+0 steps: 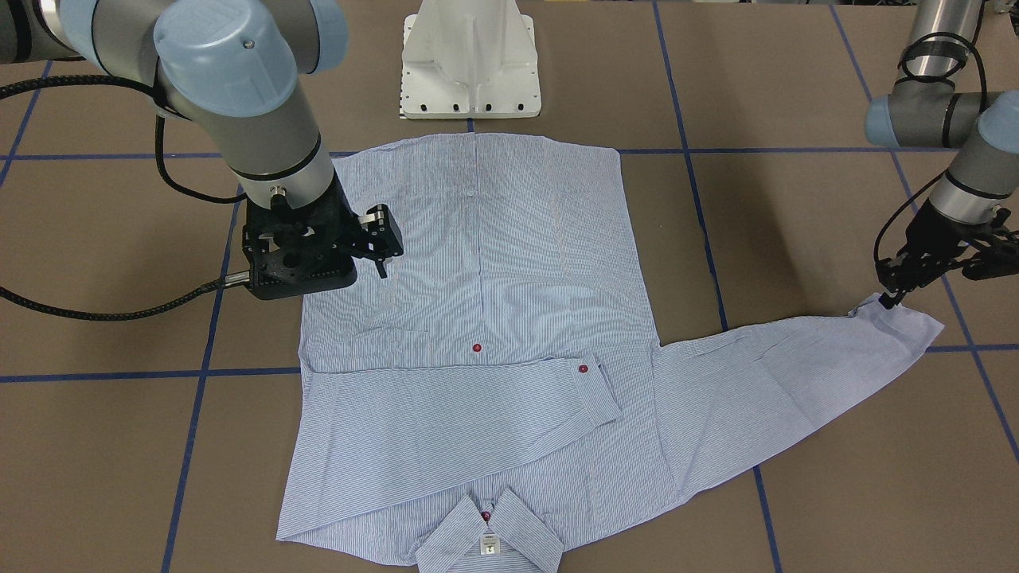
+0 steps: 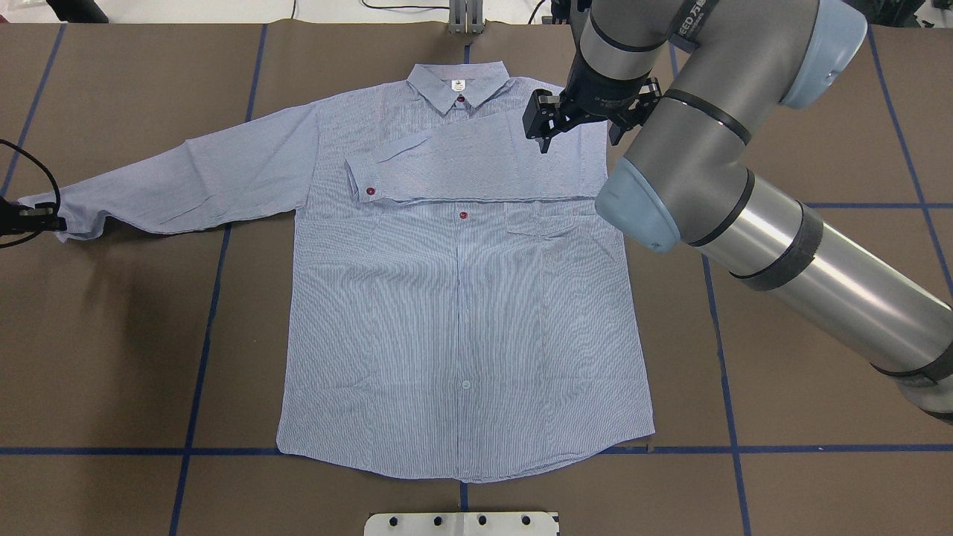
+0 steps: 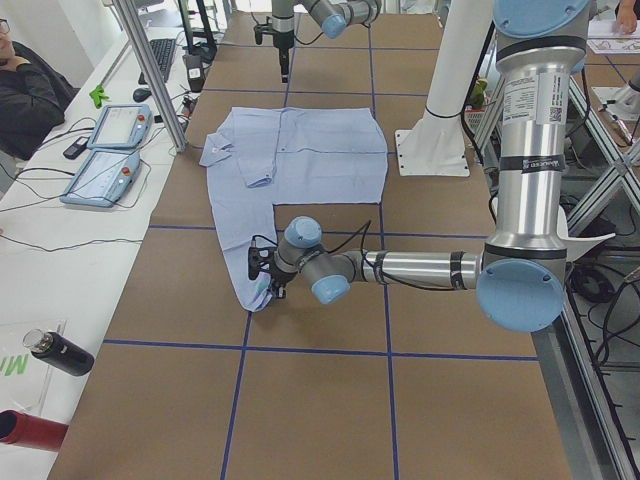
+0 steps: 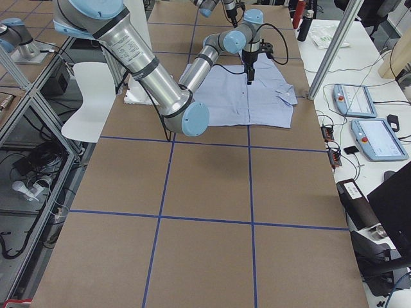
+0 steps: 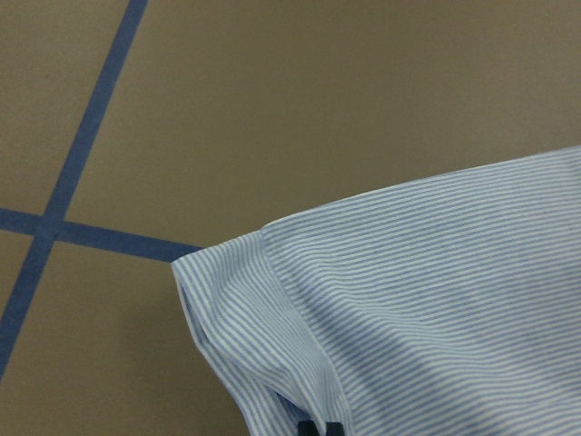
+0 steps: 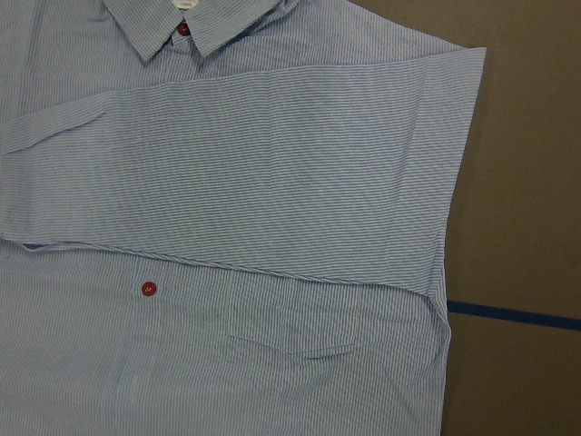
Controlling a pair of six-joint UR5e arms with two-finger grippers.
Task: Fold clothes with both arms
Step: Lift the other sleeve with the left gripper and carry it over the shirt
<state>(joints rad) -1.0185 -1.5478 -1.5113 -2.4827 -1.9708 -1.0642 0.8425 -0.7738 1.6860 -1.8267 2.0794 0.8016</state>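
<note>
A brown table [image 1: 796,239] crossed by blue tape lines [image 1: 692,199] is covered in the middle by the striped shirt [image 2: 461,313], laid flat, front up, its collar [image 2: 458,83] on the side far from the robot. One sleeve [image 6: 254,163] is folded across the chest; the other sleeve [image 2: 186,179] is stretched out to the robot's left. Its cuff [image 5: 254,345] is pinched at the edge by the left gripper [image 1: 890,301], the fingertips [image 5: 313,427] drawn together on the cloth. The right gripper [image 2: 579,138] is held above the folded sleeve, fingers spread wide, nothing grasped.
</note>
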